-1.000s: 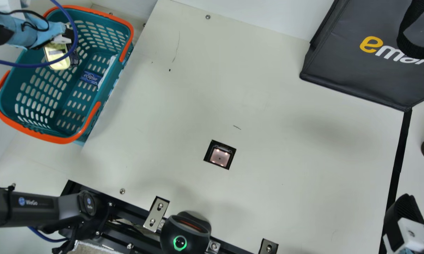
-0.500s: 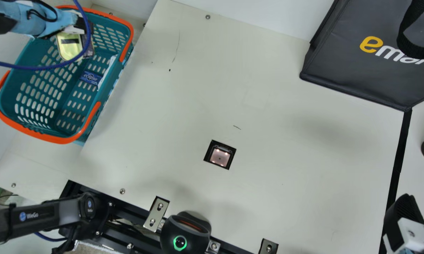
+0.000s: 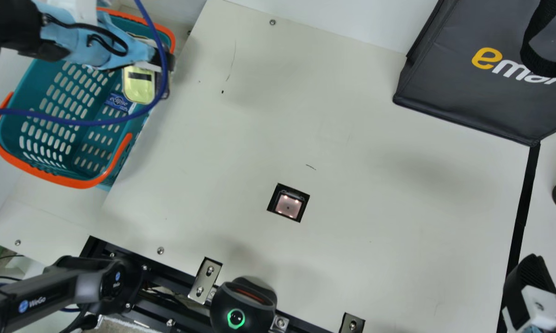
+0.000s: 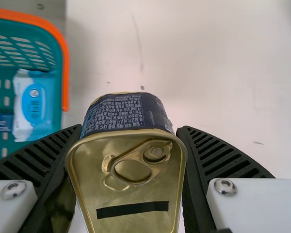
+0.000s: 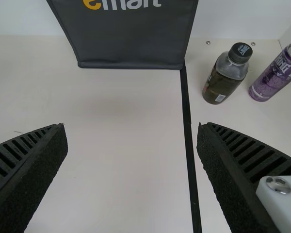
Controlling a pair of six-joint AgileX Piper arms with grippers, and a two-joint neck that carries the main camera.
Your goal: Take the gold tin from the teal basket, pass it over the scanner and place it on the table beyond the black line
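Observation:
My left gripper is over the right rim of the teal basket in the main view, shut on the gold tin. In the left wrist view the tin, its ring-pull end facing the camera, is clamped between the two ribbed fingers of the left gripper. The scanner is set into the table's middle. Over the black line near the right edge is my right gripper; in the right wrist view the right gripper stands open, with nothing between its fingers.
A blue packet and a white-and-blue pack lie in the basket. The dark bag stands at the back right. Beyond the line are a dark bottle and a purple can. A black device sits at the front edge.
My left gripper has carried the tin to the right, from over the basket's inside to its right rim. The right arm has stayed still.

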